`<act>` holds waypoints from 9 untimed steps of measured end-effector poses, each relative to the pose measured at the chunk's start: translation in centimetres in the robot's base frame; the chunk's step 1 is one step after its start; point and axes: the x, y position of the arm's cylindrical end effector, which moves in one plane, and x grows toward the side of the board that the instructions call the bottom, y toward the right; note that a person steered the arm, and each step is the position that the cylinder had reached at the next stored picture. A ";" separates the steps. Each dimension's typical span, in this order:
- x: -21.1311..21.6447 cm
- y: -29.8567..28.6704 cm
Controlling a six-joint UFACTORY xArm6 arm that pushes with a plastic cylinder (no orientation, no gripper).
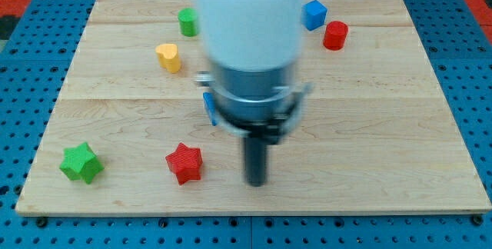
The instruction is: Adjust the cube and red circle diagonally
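In the one camera view, my tip (256,181) sits low on the board, near the view's bottom and a little right of the red star (184,163), touching no block; it is a bare rod, so there are no jaws to open or close and it has hold of nothing. The task's pair lies well away at the view's top right: the blue cube (314,14) and, just beside it to the lower right, the red cylinder (335,34) that answers to the red circle, the two very close though I cannot tell if they touch. To do the step well, I judge the tip should travel up the open right side of the board, come at one block from its outer side, and nudge it in short strokes through its middle so it does not spin or roll off line. Elsewhere stand a green cylinder (187,21), a yellow heart (169,57), a green star (81,163), and a blue block (208,107) mostly hidden behind the arm (250,41). The wooden board (400,126) is pale and planked, resting on a blue pegboard table (477,64).
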 end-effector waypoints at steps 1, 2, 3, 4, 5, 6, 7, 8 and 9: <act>-2.7 10.4; -4.1 15.7; -4.6 18.0; -4.6 18.0; -4.6 18.2; -4.7 18.9; -4.7 18.9; -6.0 19.5; -9.7 13.5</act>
